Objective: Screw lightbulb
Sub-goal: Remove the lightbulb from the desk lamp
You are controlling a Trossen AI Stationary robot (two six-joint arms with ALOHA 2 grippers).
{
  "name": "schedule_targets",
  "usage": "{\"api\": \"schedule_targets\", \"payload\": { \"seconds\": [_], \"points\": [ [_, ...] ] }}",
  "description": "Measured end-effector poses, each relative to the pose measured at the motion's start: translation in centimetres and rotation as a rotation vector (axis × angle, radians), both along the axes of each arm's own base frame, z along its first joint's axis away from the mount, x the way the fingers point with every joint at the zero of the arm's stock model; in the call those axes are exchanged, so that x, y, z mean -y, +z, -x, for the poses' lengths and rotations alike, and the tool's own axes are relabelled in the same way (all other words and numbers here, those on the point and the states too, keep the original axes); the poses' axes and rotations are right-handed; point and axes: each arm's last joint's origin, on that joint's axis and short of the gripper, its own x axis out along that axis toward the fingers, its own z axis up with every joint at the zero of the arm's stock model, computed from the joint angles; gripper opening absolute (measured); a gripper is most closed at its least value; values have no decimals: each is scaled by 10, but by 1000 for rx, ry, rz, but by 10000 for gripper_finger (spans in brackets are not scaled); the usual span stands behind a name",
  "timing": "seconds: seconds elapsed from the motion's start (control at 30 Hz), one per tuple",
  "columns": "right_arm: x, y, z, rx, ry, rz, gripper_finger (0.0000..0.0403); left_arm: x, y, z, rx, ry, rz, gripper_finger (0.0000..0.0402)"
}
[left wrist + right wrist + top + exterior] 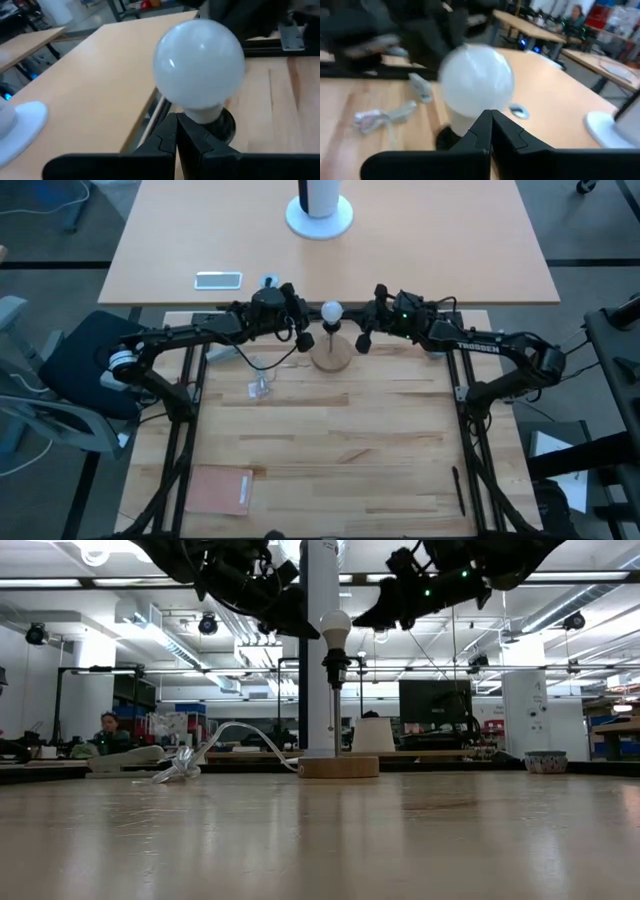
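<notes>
Robotics lab — ceiling lights (40, 635), monitor (437, 700), workbenches (540, 30).

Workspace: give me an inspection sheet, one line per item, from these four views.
Surface: light wooden table, mostly bare toward the near edge.
Job's things: lightbulb sits upright on the black socket stem with round wooden base; both arms touch it.
Clutter: clear plastic wrapper; brown card; black pen.
Grippers: left end effector shut, left of the bulb; right end effector shut, on its right.
Cables: clear cord trailing from the base.
Surroundings: second desk with phone and white stand; a seated person in the room behind.
</notes>
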Motion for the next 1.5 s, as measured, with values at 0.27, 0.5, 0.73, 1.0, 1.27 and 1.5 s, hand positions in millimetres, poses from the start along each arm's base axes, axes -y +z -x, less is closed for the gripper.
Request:
{"api": "schedule_targets", "payload": {
  "seconds": [0.27, 0.5, 0.73, 1.0, 1.27, 1.5],
  "points": [
    [-9, 16, 8, 41, 25, 34, 0, -7, -4, -8, 41, 29, -40, 0],
    [-6, 3, -1, 7, 73, 9, 0, -7, -4, -10, 51, 27, -60, 0],
    [-2, 3, 0, 0, -9, 26, 0, -4, -6, -9, 21, -1, -22, 0],
    [-4, 7, 6, -12, -34, 31, 0, -3, -5, -3, -22, 76, -17, 0],
    [-11, 15, 7, 25, 108, 32, 0, -4, 5, -6, 64, 33, -82, 0],
    [-6, 4, 0, 8, 81, -8, 0, -2, 3, -7, 59, -10, -67, 0]
  ]
}}
